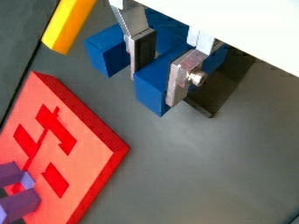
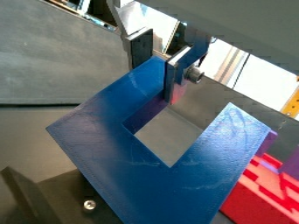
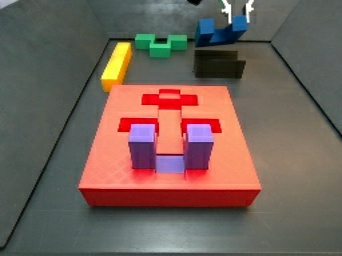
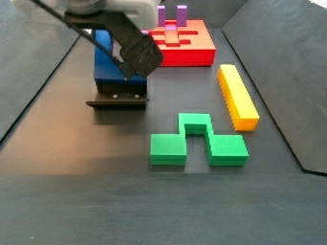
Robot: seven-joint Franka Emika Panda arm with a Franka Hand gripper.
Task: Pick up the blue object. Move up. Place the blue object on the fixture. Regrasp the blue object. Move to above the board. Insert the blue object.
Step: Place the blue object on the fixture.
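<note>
Wrist views: gripper (image 1: 163, 59) clamped on one prong of the blue object (image 2: 140, 131). Side views: blue object (image 4: 107, 63) held above the fixture (image 4: 119, 99), near the board (image 3: 167, 140).

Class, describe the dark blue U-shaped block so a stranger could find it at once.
Start at the large red slotted board. Beside it stands the black bracket fixture, and the dark blue U-shaped plastic block is held above it, with the gripper closed on one prong. The purple U-shaped block is lighter and sits in the board.
</note>
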